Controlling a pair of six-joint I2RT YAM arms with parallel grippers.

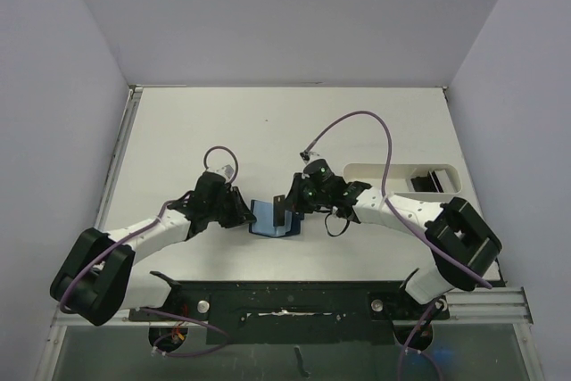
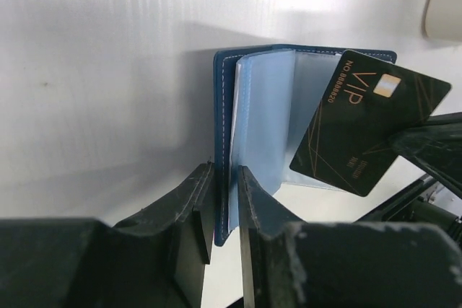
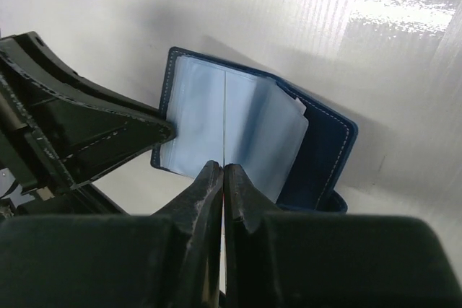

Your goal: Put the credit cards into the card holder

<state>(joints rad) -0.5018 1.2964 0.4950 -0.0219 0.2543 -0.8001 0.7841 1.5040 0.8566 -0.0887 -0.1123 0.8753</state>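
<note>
- One card (image 2: 368,128), black, is pinched in my right jaws, which are closed flat on its long side.
- Card holder (image 2: 263,120) sits open on the table (image 2: 94,91) between both arms. My left jaws stand barely apart, clamped on the edge of its navy cover.
- Card's long axis slants down toward the clear pockets, lower corner over a pocket leaf. Cannot tell if it is inside yet.
- Right arm is the one to feed. I judge the card needs squaring to the slot.
</note>
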